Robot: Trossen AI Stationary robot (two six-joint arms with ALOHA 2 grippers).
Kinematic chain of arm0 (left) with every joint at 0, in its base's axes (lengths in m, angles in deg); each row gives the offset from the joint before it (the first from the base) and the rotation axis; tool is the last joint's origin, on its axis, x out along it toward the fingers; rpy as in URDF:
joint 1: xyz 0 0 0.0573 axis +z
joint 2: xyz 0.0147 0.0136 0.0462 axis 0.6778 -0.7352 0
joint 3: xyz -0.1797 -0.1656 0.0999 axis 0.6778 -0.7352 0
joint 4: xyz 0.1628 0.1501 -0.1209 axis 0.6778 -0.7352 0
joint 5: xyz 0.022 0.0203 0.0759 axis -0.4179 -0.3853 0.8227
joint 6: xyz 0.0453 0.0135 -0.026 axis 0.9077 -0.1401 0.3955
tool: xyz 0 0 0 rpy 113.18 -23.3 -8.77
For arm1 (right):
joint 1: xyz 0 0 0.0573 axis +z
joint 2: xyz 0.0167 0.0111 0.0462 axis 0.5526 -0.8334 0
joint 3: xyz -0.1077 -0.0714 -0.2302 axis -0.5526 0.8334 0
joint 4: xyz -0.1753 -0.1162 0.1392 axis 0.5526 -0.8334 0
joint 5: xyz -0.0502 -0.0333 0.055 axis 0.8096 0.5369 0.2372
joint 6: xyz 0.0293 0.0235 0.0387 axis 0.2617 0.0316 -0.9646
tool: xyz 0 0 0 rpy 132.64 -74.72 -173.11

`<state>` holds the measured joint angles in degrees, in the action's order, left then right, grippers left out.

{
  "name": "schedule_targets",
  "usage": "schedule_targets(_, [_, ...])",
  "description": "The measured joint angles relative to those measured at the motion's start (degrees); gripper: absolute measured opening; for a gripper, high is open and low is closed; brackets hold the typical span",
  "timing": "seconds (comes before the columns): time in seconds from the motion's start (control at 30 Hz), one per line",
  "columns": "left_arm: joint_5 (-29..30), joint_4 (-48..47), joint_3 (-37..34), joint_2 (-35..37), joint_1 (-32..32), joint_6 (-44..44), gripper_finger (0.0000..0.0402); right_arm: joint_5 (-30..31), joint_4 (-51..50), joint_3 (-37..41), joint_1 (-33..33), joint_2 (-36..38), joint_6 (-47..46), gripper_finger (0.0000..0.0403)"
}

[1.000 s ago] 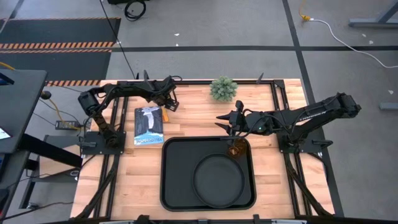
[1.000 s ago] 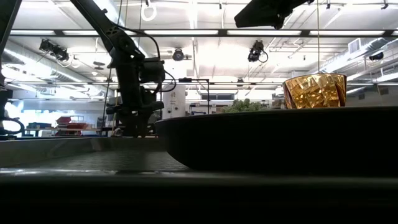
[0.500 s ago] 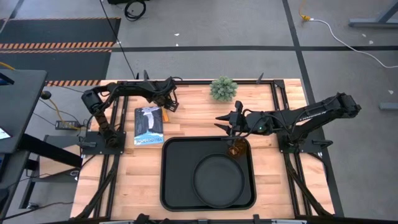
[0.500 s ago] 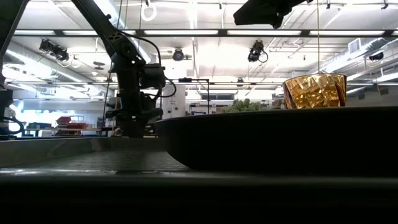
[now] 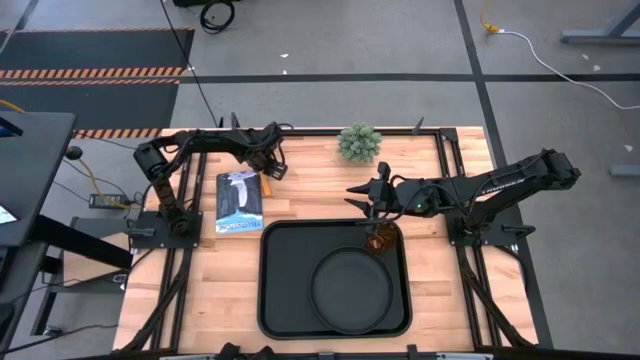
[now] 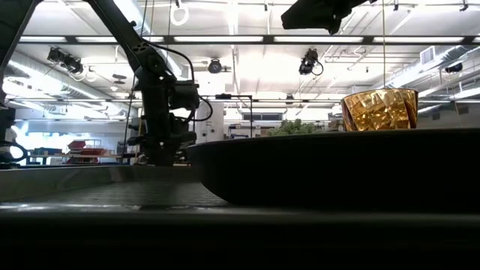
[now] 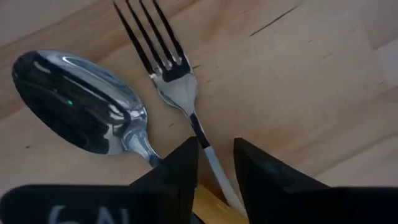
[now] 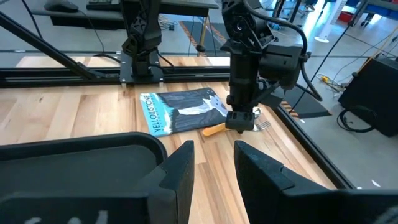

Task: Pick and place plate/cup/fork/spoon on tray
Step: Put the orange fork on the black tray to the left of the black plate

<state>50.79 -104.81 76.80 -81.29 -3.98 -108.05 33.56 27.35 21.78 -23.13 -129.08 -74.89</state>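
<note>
The fork (image 7: 171, 68) and the spoon (image 7: 74, 102) lie side by side on the wood at the far left, next to a book. My left gripper (image 7: 216, 155) points down over them, open, one finger on each side of the fork's thin neck; it also shows in the high view (image 5: 268, 170). The amber cup (image 5: 379, 240) stands in the tray's far right corner. The round black plate (image 5: 350, 287) lies in the tray (image 5: 263, 290). My right gripper (image 5: 362, 200) hangs open and empty just beyond the tray's far rim, near the cup. My left gripper comes from above, its fingers across the fork's neck (image 7: 200, 134) just ahead of the orange handle. The neck runs close along one finger (image 7: 186, 165), with bare wood between it and the other. I cannot tell whether that finger touches it. The fork lies flat on the table.
A book (image 5: 240, 203) lies flat beside the fork and spoon, left of the tray. A small green potted plant (image 5: 359, 143) stands at the table's far edge. Bare wood lies left of the tray and in front of the book.
My left arm has shifted a little at its elbow while its gripper stays low over the fork and spoon. The right arm, cup, plate and tray have kept still.
</note>
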Motion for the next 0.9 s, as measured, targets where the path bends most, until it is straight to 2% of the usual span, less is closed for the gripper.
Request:
schedule_targets(0.37, [0.6, 0.6, -0.2, -0.7, -1.0, 2.8, 0.0014, -0.5, 0.1, 0.0, 0.0, 0.0, -0.1, 0.0121])
schedule_targets(0.63, [0.3, 2.0, -0.5, 0.8, -1.3, 3.6, 0.0018, -0.9, 0.2, 0.0, 0.0, 0.0, -0.1, 0.0121])
schedule_targets(0.77, [-2.1, 5.0, -0.6, 2.6, -1.4, 3.4, 0.0013, -0.9, 0.3, 0.0, 0.0, 0.0, -0.1, 0.0121])
schedule_targets(0.9, [-7.1, 8.3, -0.6, 2.9, -1.4, 2.4, 0.0014, -0.9, 0.3, 0.0, 0.0, 0.0, -0.1, 0.0121])
